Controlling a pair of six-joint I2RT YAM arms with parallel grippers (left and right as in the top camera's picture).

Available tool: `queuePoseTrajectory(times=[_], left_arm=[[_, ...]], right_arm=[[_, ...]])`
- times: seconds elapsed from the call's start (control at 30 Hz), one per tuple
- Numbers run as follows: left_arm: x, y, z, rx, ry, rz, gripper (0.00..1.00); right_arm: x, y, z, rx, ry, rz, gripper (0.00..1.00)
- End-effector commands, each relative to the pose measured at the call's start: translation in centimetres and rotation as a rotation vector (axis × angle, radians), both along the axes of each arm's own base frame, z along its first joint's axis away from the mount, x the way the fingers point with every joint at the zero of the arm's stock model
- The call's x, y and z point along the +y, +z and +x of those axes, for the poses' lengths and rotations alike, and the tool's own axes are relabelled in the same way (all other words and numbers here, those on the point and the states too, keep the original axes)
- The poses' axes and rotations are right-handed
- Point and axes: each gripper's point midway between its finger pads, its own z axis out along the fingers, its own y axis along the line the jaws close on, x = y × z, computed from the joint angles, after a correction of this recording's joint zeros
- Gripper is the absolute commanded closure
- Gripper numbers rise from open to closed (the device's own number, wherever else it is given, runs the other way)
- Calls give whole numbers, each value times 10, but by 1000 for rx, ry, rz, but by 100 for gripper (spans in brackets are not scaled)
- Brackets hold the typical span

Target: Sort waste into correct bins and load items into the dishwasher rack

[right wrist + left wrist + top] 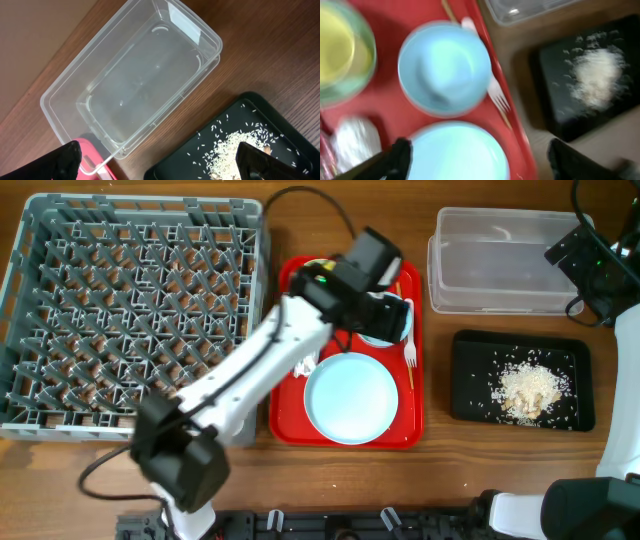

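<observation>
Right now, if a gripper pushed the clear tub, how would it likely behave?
The clear tub looks empty and thin-walled, so probably light and apt to slide on the wooden table. Its walls may flex if pinched.

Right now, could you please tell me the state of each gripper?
Left gripper: open, holding nothing.
Right gripper: open, holding nothing.

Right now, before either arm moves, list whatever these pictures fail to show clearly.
Left wrist: blurred throughout; the pale crumpled lump cannot be named, and the left edge cuts off the green bowl holding the yellow cup.
Overhead: the left arm covers the red tray's top end, hiding most of that bowl and cup.
Right wrist: the bottom edge cuts off the black tray and its rice scraps.
</observation>
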Motion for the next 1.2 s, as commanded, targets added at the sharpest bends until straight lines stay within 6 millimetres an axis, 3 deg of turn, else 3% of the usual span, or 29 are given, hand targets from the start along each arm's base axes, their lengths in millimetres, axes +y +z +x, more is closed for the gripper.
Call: queuePoseTrajectory(times=[0.0, 0.13, 0.33, 0.47, 0.7, 0.83, 0.93, 1.17], left_arm=[[-26, -15, 10, -194, -83, 148, 7], [-49, -36, 7, -247, -100, 188, 12], [-40, -68, 20, -277, -57, 303, 23], [-40, -94, 23, -238, -62, 319, 25], [-44, -120, 24, -217, -72, 332, 32], [-43, -139, 23, -185, -80, 344, 31], [-42, -145, 22, -176, -83, 355, 33], [-40, -146, 22, -172, -79, 357, 54]], right_arm=[[0, 0, 2, 0, 0, 0, 0], [0, 0, 2, 0, 0, 0, 0], [0, 0, 2, 0, 0, 0, 0], [0, 0, 2, 0, 0, 0, 0], [0, 0, 2, 0, 0, 0, 0], [0, 0, 2, 0, 0, 0, 0], [0, 0, 2, 0, 0, 0, 0], [0, 0, 2, 0, 0, 0, 0]])
